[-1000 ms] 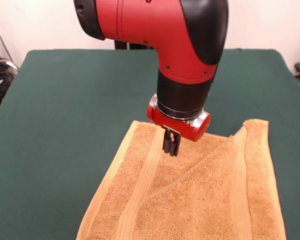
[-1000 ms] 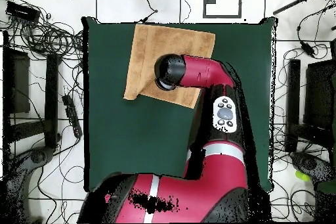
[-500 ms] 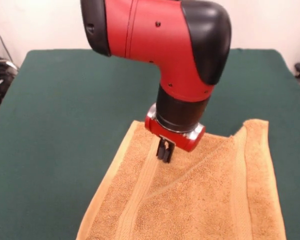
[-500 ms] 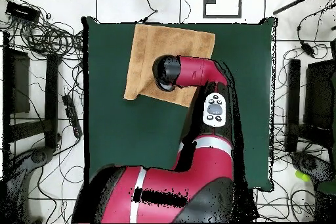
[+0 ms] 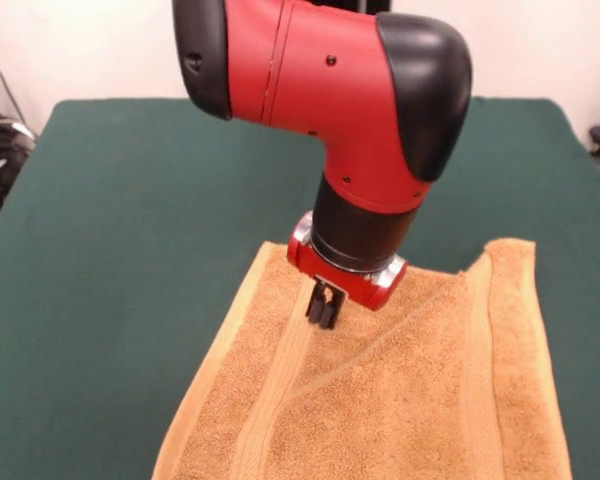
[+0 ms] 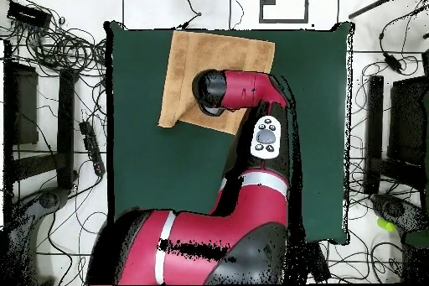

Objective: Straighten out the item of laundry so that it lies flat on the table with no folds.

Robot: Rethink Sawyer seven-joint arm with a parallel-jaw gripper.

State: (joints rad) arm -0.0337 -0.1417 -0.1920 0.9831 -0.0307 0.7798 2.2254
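**Gripper at rest low over the towel's pale band**

Your gripper (image 5: 323, 311) has crept leftward in the front view over the last second, from right of the pale woven band to directly over it, while the wrist has tilted a little. The fingers stand close together, nearly shut, tips at or just above the pile; you cannot tell whether any cloth is pinched. The towel (image 5: 400, 390) itself has barely shifted: a diagonal fold line still runs from lower centre toward the upper right, so flattening is not done.

The front view gives you that fold and the finger tips. The overhead view hides both under the arm, but shows what the front cuts off: the whole towel (image 6: 188, 60) lies in the upper left part of the table (image 6: 151, 174), touching its top edge, with the lower left corner drawn to a point.
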